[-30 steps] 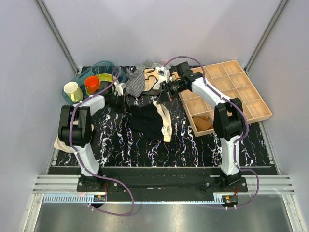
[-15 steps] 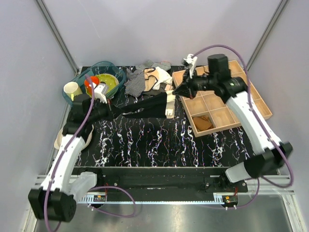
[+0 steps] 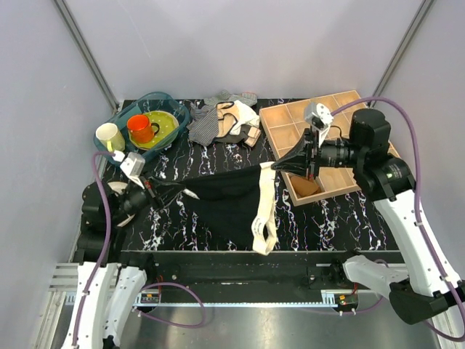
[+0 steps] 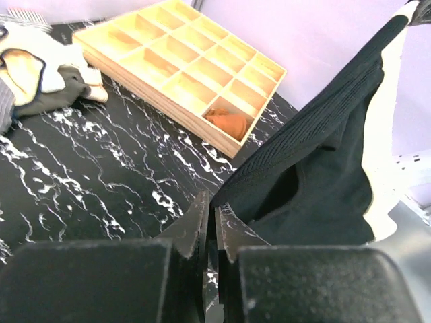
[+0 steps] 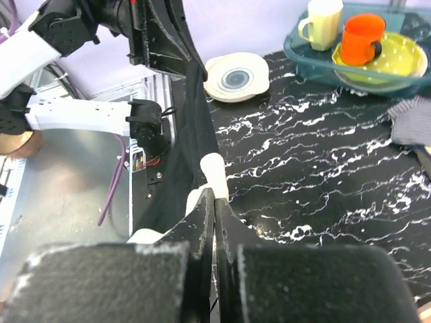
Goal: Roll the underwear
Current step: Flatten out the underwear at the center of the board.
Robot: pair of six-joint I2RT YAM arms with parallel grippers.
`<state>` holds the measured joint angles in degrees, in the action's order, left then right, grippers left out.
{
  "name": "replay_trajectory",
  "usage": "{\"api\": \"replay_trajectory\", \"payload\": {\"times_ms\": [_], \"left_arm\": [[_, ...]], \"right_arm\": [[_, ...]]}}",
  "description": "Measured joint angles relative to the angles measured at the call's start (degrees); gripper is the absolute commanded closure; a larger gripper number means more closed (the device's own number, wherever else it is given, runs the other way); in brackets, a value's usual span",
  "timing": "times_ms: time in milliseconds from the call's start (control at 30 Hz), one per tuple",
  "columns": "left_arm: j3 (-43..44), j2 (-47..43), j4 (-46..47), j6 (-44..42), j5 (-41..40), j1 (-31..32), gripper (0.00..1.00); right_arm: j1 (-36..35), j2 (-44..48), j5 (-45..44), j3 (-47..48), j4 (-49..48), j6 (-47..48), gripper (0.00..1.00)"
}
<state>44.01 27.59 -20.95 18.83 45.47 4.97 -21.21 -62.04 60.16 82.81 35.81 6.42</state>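
Note:
The underwear [image 3: 225, 198], black with a cream waistband [image 3: 263, 212], hangs stretched in the air over the front half of the marble table [image 3: 327, 218]. My left gripper [image 3: 179, 191] is shut on its left black corner, and the pinched fabric [image 4: 316, 161] rises from the jaws [image 4: 213, 210] in the left wrist view. My right gripper [image 3: 277, 166] is shut on the cream waistband [image 5: 213, 169] at the right end. The black cloth [image 5: 188, 128] runs from there toward the left arm [image 5: 145, 30].
A wooden compartment tray [image 3: 341, 131] lies at the back right with a tan-brown bundle [image 3: 306, 187] in a near cell. A blue bin [image 3: 171, 115] with an orange cup and a cream cup sits back left. Mixed clothes [image 3: 221, 120] are piled at the back. A white disc [image 5: 236, 77] lies by the left edge.
Both arms have drawn back toward the near edge and apart. The underwear has risen off the table and now hangs stretched between the two grippers, nearer the front.

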Motion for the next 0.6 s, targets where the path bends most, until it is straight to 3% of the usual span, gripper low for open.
{"api": "replay_trajectory", "payload": {"times_ms": [67, 100, 167, 200, 300, 333, 433, 500, 600], "left_arm": [[-2.51, -0.55, 1.49, 2.91, 0.61, 0.02, 0.87], [-4.39, 0.02, 2.29, 4.5, 0.59, 0.02, 0.74], [-8.48, 3.82, 4.42, 7.5, -0.42, 0.04, 0.72], [-9.81, 6.97, 5.27, 8.74, -1.33, 0.04, 0.55], [-11.47, 22.12, 10.36, 12.44, -5.16, 0.04, 0.49], [-11.04, 27.19, 11.61, 13.05, -6.84, 0.02, 0.43], [-3.65, 41.66, 9.31, 11.58, -12.96, -0.24, 0.38], [1.33, 44.26, 7.93, 9.22, -16.31, -0.44, 0.32], [6.8, 41.83, 7.41, 4.42, -18.21, -0.68, 0.26]], "right_arm": [[0.02, 0.44, -2.43, -3.78, -2.21, -1.66, 1.0], [0.0, -0.35, -4.74, -5.92, -4.31, -2.78, 1.0], [0.04, -4.83, -8.87, -8.28, -7.45, -4.35, 1.0], [0.09, -8.5, -10.93, -8.41, -9.03, -5.05, 0.89], [0.24, -26.34, -17.68, -3.28, -12.61, -6.4, 0.74], [0.28, -33.77, -19.91, 0.68, -12.26, -6.27, 0.61], [0.81, -52.46, -26.77, 11.1, -10.1, -3.85, 0.41], [1.4, -55.93, -29.88, 10.12, -7.15, -0.46, 0.34], [2.12, -52.24, -30.42, 5.11, -3.85, 5.25, 0.32]]}}
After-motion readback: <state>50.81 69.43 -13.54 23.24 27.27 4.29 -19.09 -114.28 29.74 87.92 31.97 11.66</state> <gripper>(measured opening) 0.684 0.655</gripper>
